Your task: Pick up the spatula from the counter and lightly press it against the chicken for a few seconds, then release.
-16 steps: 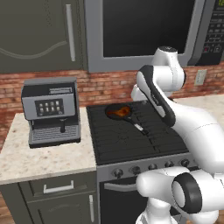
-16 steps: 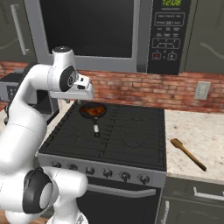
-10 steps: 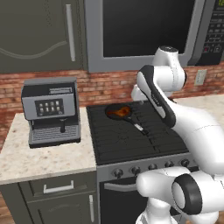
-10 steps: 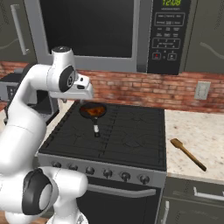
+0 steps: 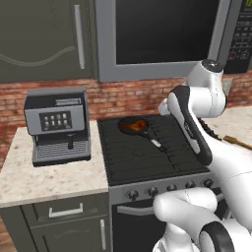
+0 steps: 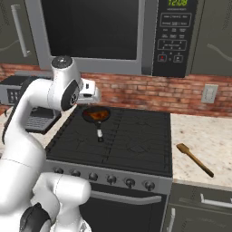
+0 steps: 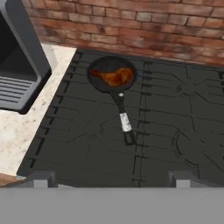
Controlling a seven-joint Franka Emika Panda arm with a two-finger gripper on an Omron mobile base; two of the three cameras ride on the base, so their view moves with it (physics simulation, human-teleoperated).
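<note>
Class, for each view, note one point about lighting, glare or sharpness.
Left base view: flat, even light, no glare on the microwave door. Right base view: sharp enough to outline the spatula. Hand view: softer, the chicken a blurry smear in the pan.

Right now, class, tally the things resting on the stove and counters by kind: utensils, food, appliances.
Utensils: 2, pan and spatula
Food: 1, chicken
Appliances: 1, coffee machine
Total: 4

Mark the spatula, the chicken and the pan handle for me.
spatula (image 6: 195, 159), right base view, middle of its wooden handle.
chicken (image 7: 114, 77), hand view, centre of the piece.
pan handle (image 7: 125, 121), hand view, light grip section.
</note>
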